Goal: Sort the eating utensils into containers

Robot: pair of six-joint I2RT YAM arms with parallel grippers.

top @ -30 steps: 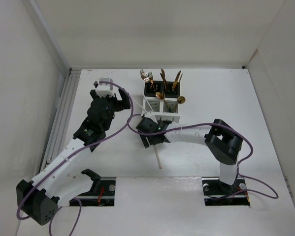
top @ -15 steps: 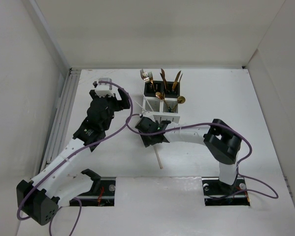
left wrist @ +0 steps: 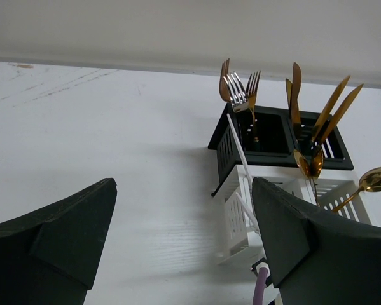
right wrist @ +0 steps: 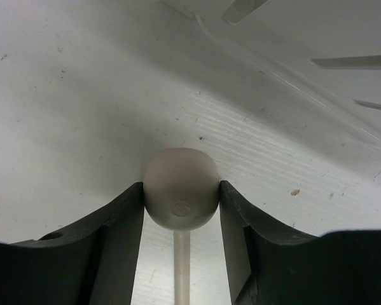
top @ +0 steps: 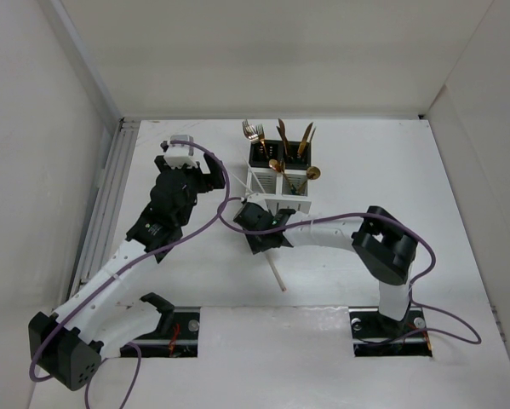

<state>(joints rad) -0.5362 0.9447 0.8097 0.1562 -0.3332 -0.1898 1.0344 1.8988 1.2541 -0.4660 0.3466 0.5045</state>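
Note:
The cream spoon (right wrist: 180,187) lies on the table in front of the white slotted container (top: 276,203), its handle (top: 276,274) pointing toward the near edge. My right gripper (right wrist: 180,190) is low over it, both fingers pressed against the sides of the bowl. In the top view that gripper (top: 259,223) sits just before the white container. The black container (left wrist: 279,162) behind holds gold forks (left wrist: 240,89) and knives (left wrist: 333,108). A gold spoon (left wrist: 378,179) stands in the white container (left wrist: 238,216). My left gripper (top: 189,168) is open and empty, left of both containers.
White walls close the table at the back and on both sides. A metal rail (top: 110,196) runs along the left edge. My purple cables cross between the left wrist and the right gripper, close to the white container.
My right gripper's fingers have closed in onto the cream spoon's bowl, and the handle end has swung slightly to the right. The left arm has not moved.

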